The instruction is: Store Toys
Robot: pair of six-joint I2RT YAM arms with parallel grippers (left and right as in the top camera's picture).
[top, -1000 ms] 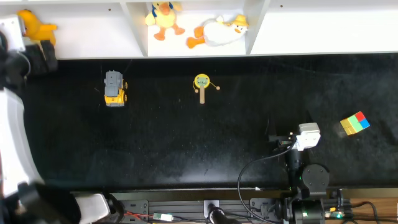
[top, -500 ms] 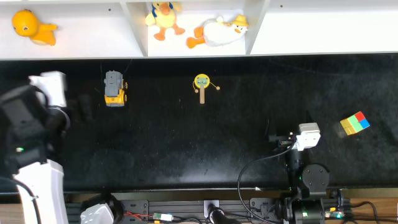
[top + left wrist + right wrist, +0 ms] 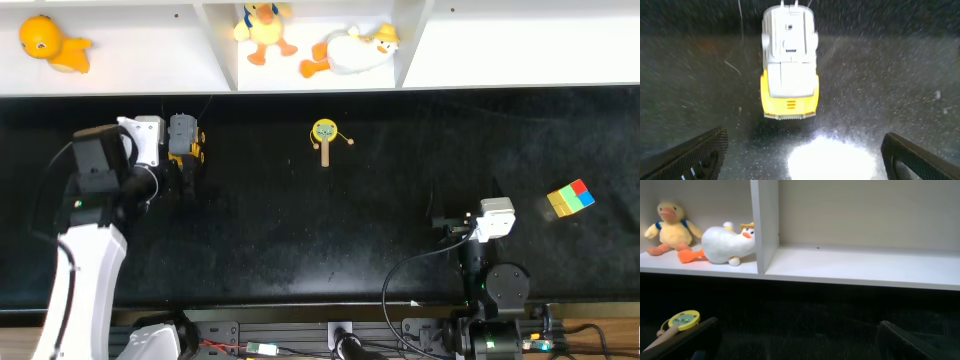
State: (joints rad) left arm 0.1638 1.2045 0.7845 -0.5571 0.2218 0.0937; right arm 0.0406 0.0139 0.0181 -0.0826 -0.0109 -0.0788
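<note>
Black speckled tabletop [image 3: 300, 230], white shelf unit [image 3: 500, 60] along its far edge, upright white dividers [image 3: 765, 225] splitting it into open bays, bright glare patch [image 3: 830, 160] on the dark surface, wood strip [image 3: 600, 335] at the near edge.

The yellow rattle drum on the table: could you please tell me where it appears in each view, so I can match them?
Top view: the rattle drum lies on the black table, centre, below the middle compartment of the shelf.
Right wrist view: rattle drum near the camera, on the table before the shelf.
Left wrist view: this camera faces the toy truck.
Shared landmark: the white plush goose on the shelf behind it.
</note>
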